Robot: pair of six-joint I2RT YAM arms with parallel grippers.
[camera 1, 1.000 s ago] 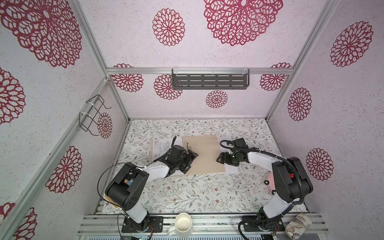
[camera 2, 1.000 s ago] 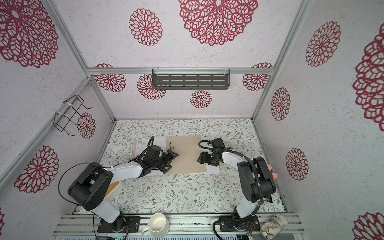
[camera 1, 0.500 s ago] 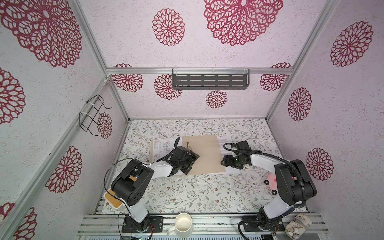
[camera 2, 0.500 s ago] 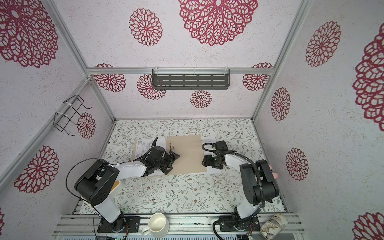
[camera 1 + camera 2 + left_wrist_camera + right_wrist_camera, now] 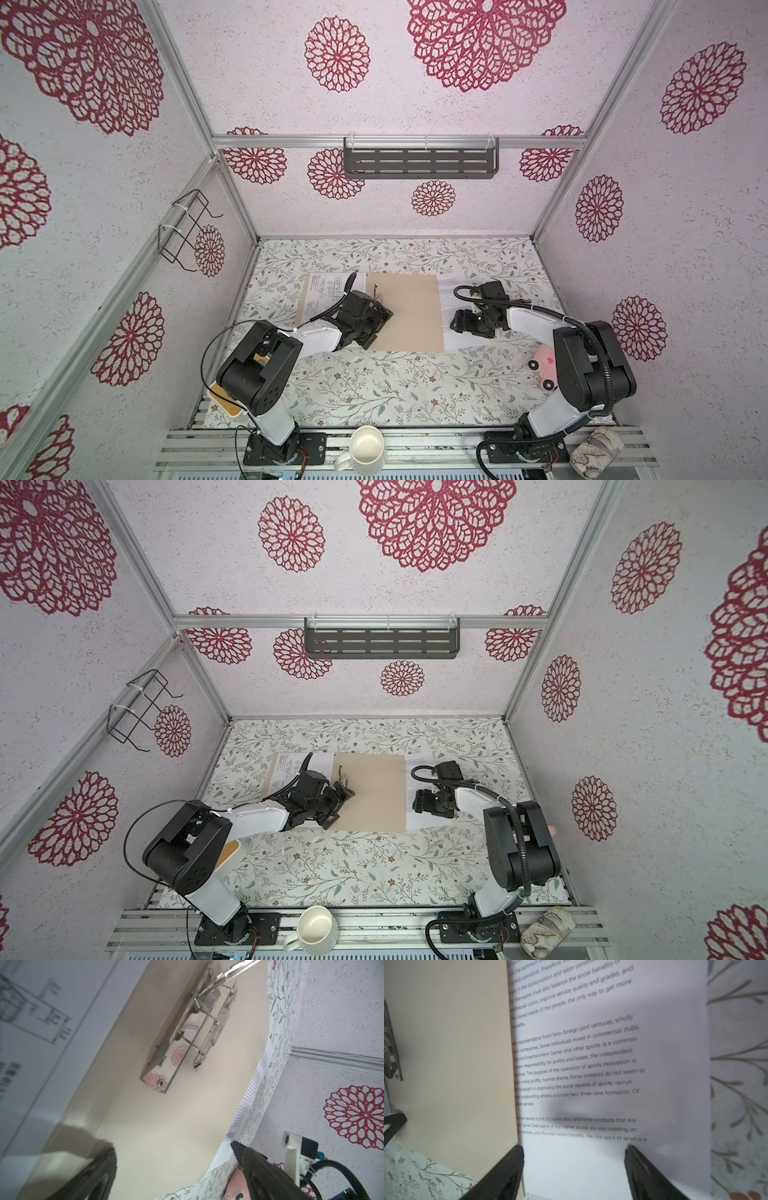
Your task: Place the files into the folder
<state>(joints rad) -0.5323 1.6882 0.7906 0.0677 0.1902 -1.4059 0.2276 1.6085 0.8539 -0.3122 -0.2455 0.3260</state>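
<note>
1. Since the earlier pictures, the right gripper [image 5: 457, 326] is moved a little to the right, off the folder [image 5: 415, 324] and over the text sheet [image 5: 446, 291]. The left gripper [image 5: 379, 327] is kept in almost the same spot.
2. At the far left, the drawing sheet [image 5: 322, 291] is laid flat on the left cover of the open folder. In the left wrist view, black lines are seen on the drawing sheet [image 5: 41, 1032].
3. Next, the left gripper [image 5: 172, 1147] is held low over the left part of the folder's right cover, near the metal clip [image 5: 377, 293]. Its jaws are spread wide and nothing is held between them. Only the bare tan folder [image 5: 166, 1115] is seen there.
4. In the middle, the folder's right cover is laid flat on the table. The shiny metal clip [image 5: 187, 1032] is fixed close to its left edge, and a thin metal arm is seen sticking out from it.
5. Right of that, the text sheet [image 5: 591, 1053] is laid flat. Its left side is tucked under the edge of the folder [image 5: 446, 1053], so the starts of the printed lines are hidden.
6. The right gripper [image 5: 572, 1149] is held low over the text sheet. Its jaws are spread fairly wide and nothing is gripped. One of its fingertips [image 5: 517, 1153] is seen just at the folder's edge. Whether the tips touch the paper cannot be told.
7. At the far right, a pink toy [image 5: 544, 361] is left on the table, beside the right arm and apart from the papers.
</note>
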